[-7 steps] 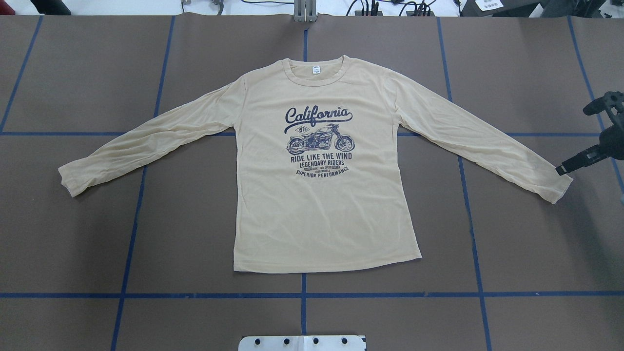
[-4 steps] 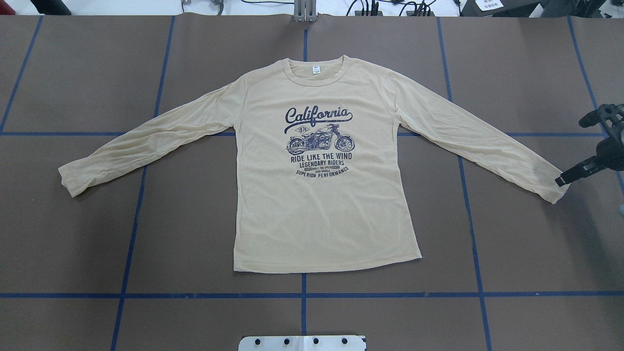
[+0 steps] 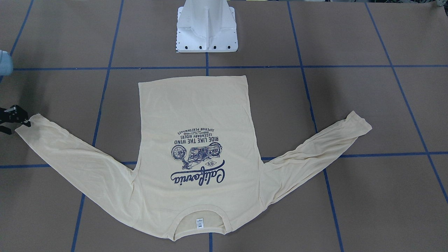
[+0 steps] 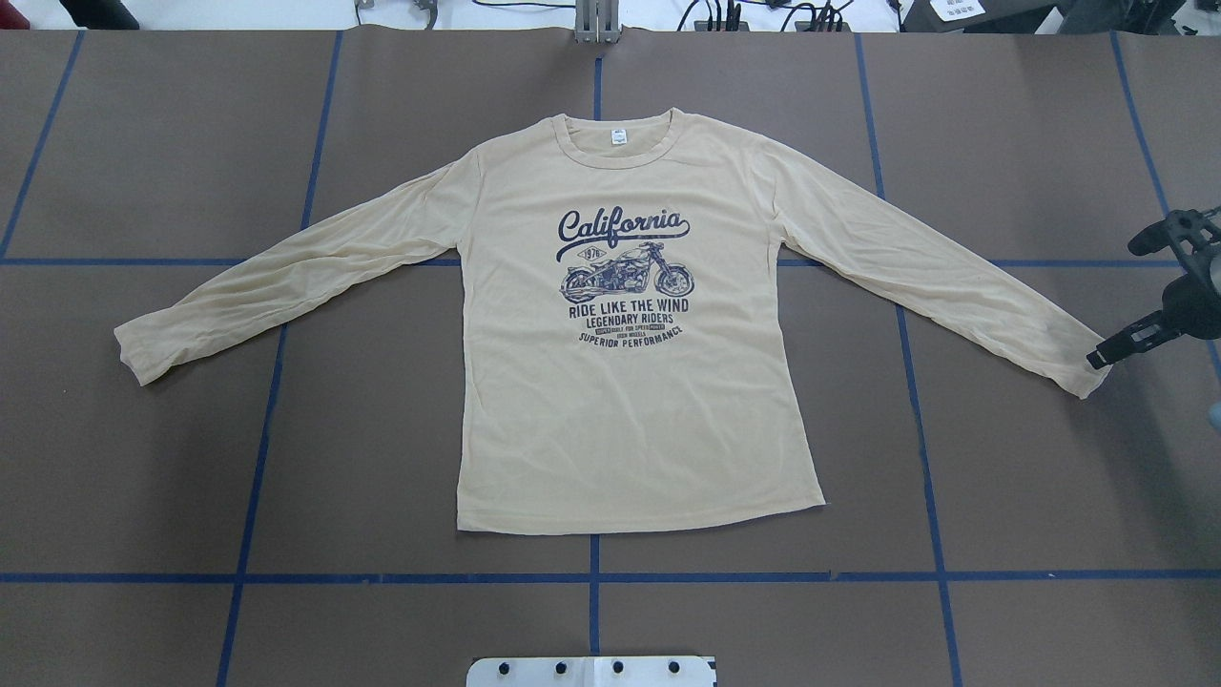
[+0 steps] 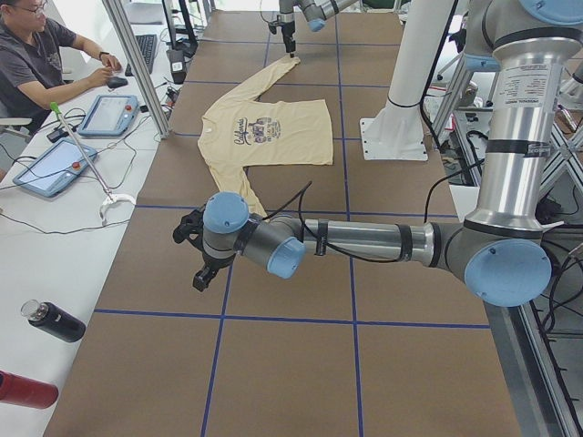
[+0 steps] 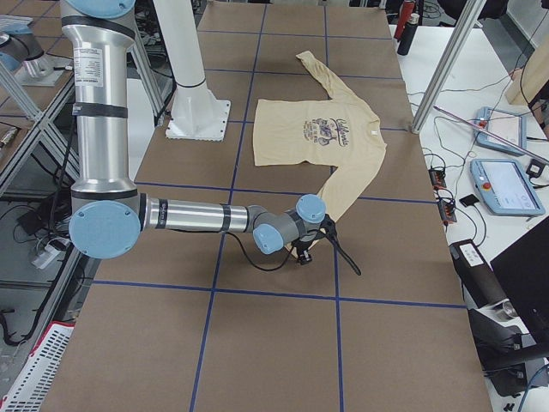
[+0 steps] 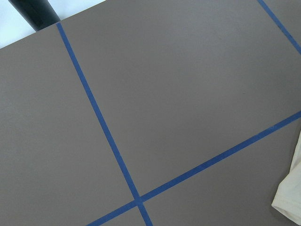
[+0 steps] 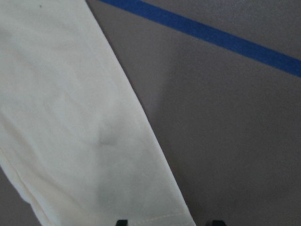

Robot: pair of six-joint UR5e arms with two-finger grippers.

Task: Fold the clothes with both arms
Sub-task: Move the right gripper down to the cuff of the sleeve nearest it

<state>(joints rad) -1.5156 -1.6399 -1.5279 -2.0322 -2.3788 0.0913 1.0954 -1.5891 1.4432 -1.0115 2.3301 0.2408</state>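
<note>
The cream-yellow long-sleeved shirt (image 4: 630, 401) lies flat, print side up, with its neck at the far side and both sleeves spread out; it also shows in the front-facing view (image 3: 196, 105). My right gripper (image 4: 1113, 307) is open at the right sleeve's cuff (image 4: 1083, 367). In the right wrist view the right gripper (image 8: 168, 222) has its fingertips (image 8: 121, 222) apart, one over the cuff edge, one over bare table. My left gripper (image 5: 189, 259) hovers beyond the left cuff (image 7: 289, 202). I cannot tell whether it is open or shut.
The white pedestal base (image 4: 591, 671) stands at the near table edge. The brown table cover (image 4: 382, 429) carries a grid of blue tape lines. An operator (image 5: 36, 55), tablets and bottles are along the far side of the table.
My right gripper has moved toward the robot's side and slightly inward, coming down to the end of the right cuff. The shirt has stayed flat.
</note>
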